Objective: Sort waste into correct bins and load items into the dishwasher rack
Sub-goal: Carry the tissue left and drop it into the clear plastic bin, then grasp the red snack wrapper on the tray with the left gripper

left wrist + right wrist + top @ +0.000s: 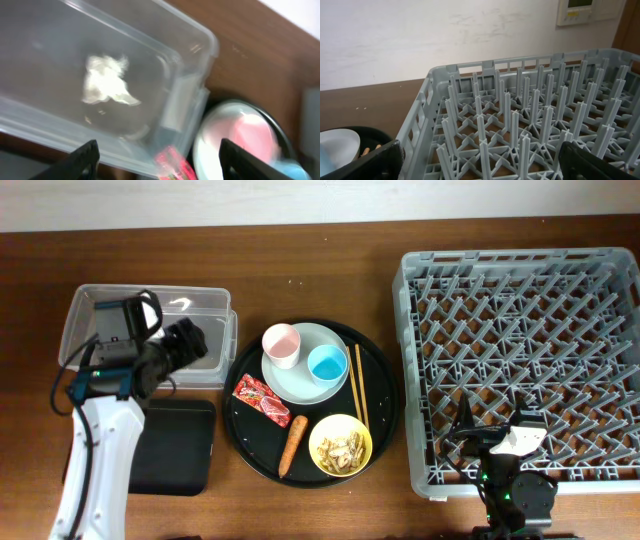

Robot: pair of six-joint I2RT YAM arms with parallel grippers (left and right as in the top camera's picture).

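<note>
Left fingers [82,162] apart above crumpled tissue [105,82]

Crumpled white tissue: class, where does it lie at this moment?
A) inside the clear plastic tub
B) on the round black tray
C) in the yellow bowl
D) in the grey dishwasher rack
A: the left wrist view shows the crumpled white tissue lying on the bottom of the clear plastic tub, away from the tray, rack and bowl.
</note>
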